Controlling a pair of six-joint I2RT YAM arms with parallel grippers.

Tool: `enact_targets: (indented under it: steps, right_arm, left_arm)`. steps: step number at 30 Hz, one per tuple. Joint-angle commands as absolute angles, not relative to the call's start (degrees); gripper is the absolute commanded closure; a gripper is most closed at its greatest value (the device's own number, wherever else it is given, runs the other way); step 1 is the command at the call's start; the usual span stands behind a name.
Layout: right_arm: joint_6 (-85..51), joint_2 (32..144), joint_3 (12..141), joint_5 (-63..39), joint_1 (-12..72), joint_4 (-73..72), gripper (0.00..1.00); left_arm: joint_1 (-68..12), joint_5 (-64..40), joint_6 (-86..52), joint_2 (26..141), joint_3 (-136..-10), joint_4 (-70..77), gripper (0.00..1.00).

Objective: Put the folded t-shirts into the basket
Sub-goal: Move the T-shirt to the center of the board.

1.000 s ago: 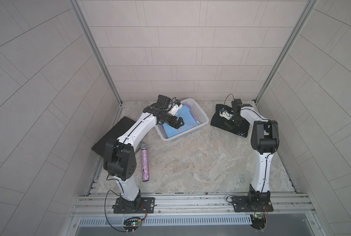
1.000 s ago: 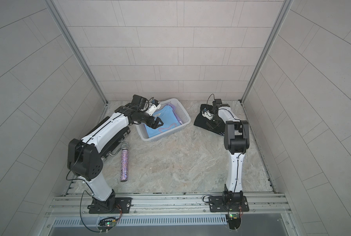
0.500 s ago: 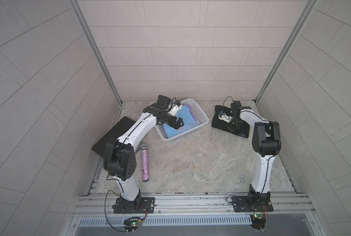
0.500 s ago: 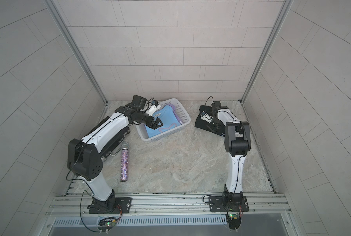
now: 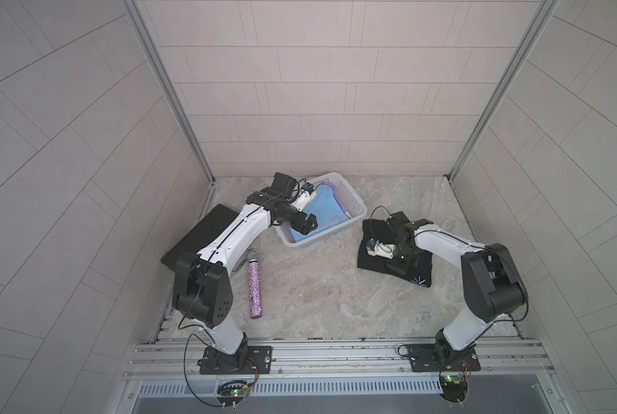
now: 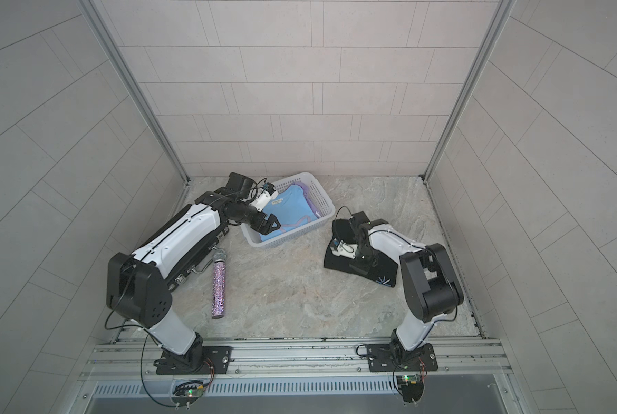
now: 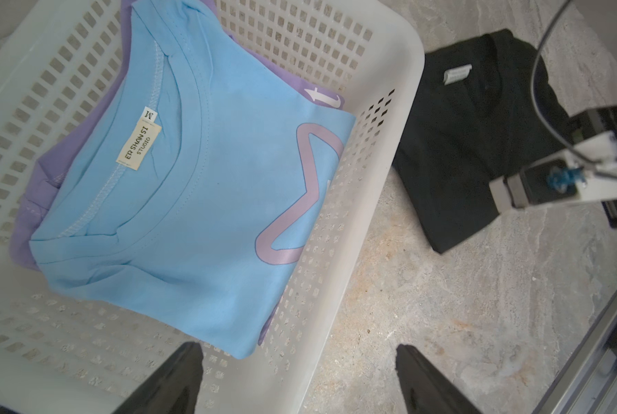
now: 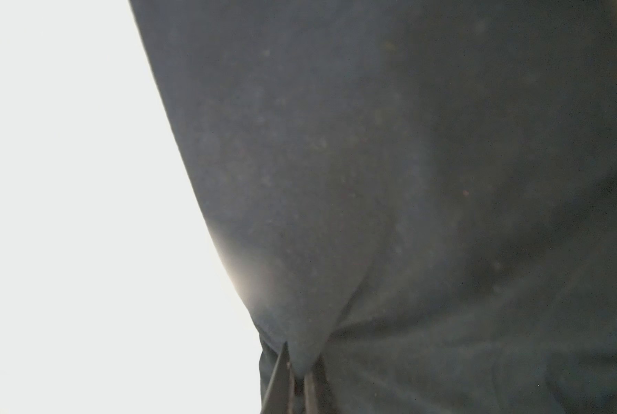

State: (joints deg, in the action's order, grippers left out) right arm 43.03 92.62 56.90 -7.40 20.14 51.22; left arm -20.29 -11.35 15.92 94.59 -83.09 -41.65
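The white basket stands at the back of the floor. A light blue folded t-shirt lies in it on top of a lilac one. My left gripper hangs open over the basket's near rim, holding nothing. To the right, a black folded t-shirt lies on the floor. My right gripper is shut on a pinch of its cloth.
A flat black hard case lies by the left wall, partly under my left arm. A glittery purple microphone lies on the stone floor in front of it. Tiled walls close in three sides.
My right gripper closed on the black t-shirt, and the arm drew back toward the front, bringing the shirt with it. The left arm stayed over the basket.
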Motion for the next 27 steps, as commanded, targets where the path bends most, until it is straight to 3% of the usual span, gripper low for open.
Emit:
enact_targets:
  steps: [1,5,8,12,16,22,27]
  right_arm:
    - [43.3,87.0,52.5,-11.6,24.2,54.7,0.93]
    - [40.9,81.2,51.5,-15.6,26.1,56.7,0.78]
    - [40.0,76.8,53.5,-21.0,23.2,58.1,0.62]
    - [38.6,72.9,56.9,-28.3,16.8,59.5,0.48]
    - [36.8,74.6,58.8,-30.4,4.9,56.8,0.44]
    - [28.5,87.9,66.5,-31.6,-11.6,55.0,0.44]
    - [21.3,95.5,68.6,-25.6,-14.0,49.7,0.40]
  left_arm:
    - [-20.5,-12.1,15.9,92.6,-81.4,-43.3,0.14]
    - [-20.5,-17.8,13.7,90.6,-77.4,-41.3,0.14]
    - [-22.5,-22.8,11.8,89.0,-72.2,-36.5,0.13]
    - [-28.3,-23.5,11.3,88.6,-67.1,-31.5,0.11]
    - [-34.9,-22.3,9.3,90.5,-64.5,-27.1,0.11]
    - [-41.3,-15.4,3.7,96.9,-63.9,-20.9,0.18]
    - [-42.3,-8.9,-2.4,101.6,-63.9,-15.3,0.19]
